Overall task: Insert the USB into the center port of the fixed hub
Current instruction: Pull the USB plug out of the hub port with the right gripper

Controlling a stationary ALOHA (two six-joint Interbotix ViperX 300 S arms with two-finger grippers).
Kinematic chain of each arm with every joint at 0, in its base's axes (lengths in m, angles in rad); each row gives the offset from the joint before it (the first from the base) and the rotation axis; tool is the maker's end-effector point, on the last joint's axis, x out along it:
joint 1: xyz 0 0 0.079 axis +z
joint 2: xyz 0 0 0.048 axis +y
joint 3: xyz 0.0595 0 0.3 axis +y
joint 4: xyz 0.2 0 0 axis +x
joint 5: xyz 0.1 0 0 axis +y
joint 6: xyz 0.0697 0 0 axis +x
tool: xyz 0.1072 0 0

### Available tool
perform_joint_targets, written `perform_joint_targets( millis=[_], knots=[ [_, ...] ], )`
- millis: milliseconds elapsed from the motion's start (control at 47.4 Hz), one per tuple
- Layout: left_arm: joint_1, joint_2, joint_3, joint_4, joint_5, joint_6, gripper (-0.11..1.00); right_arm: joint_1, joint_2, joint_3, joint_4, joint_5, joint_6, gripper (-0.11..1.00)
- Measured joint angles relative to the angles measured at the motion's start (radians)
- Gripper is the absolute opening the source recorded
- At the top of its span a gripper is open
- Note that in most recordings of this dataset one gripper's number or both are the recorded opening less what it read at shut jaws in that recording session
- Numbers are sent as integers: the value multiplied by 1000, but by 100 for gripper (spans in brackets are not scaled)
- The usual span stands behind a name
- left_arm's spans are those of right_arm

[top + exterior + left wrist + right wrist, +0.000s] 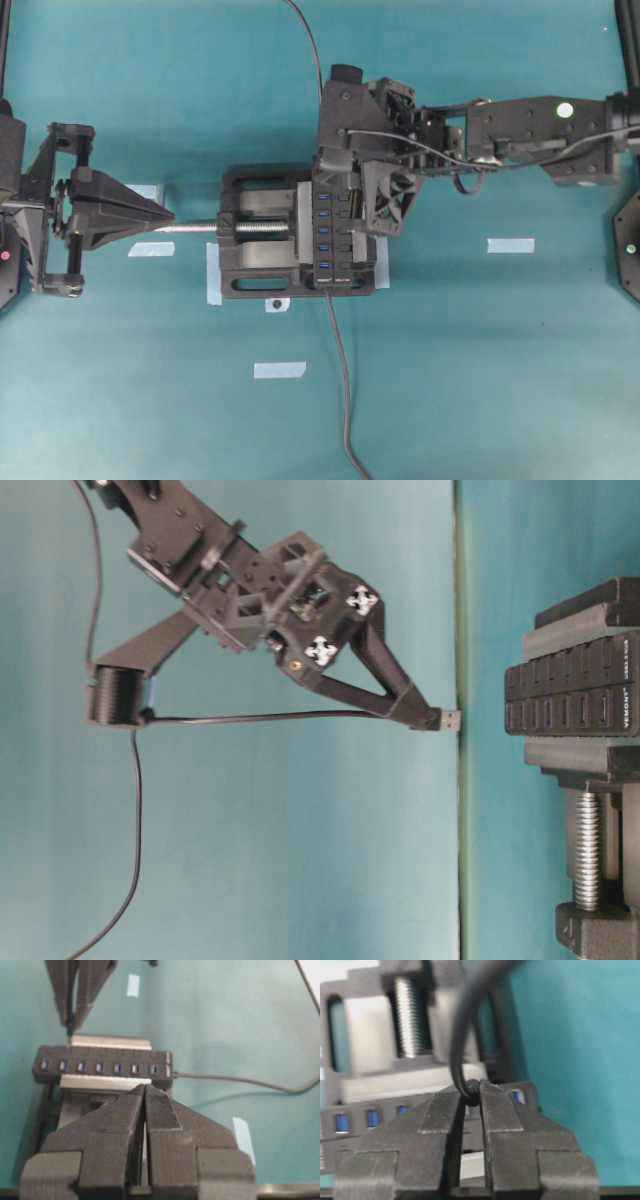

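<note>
Right end effector (425, 718) was clenched on the USB (450, 720), pinching the plug at the fingertips with the metal tip sticking out beyond them. In the table-level view the plug was clear of the fixed hub (570, 695), with open teal background between tip and hub face; not inserted. Its thin cable (260, 717) ran back from the fingers to the arm and then trailed away in a loose loop.

From overhead, the right end effector sat above the far end of the hub, over the upper ports of the row. The left wrist view agreed: the fingertips came down beyond the hub, near the leftmost slots in that view, off to one side of the center port (99, 1067).

Hub was clamped in a black vise (262, 270), blue slots facing up. Vise screw (255, 228) ran out toward the left arm. A second cable (342, 390) left the near end of the hub and ran off in a curve across the surface (480, 380).

Left end effector (168, 216) was clenched on nothing, fingers pressed together, tip pointing at the end of the vise screw. Contact with it could not be judged.

Bits of pale tape (510, 245) marked the teal surface around the vise.
</note>
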Motion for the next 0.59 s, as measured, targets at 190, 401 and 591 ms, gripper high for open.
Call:
perform_joint_targets(
  millis=[190, 401, 591],
  knots=[
    [0, 0, 0, 0, -2, 0, 0, 6, -5, 0, 0, 5, 8, 8],
    [0, 0, 0, -2, 0, 0, 0, 14, -5, 0, -2, 5, 8, 8],
    [0, 0, 0, -2, 0, 0, 0, 26, -5, 0, 0, 12, 8, 8]
  ],
)
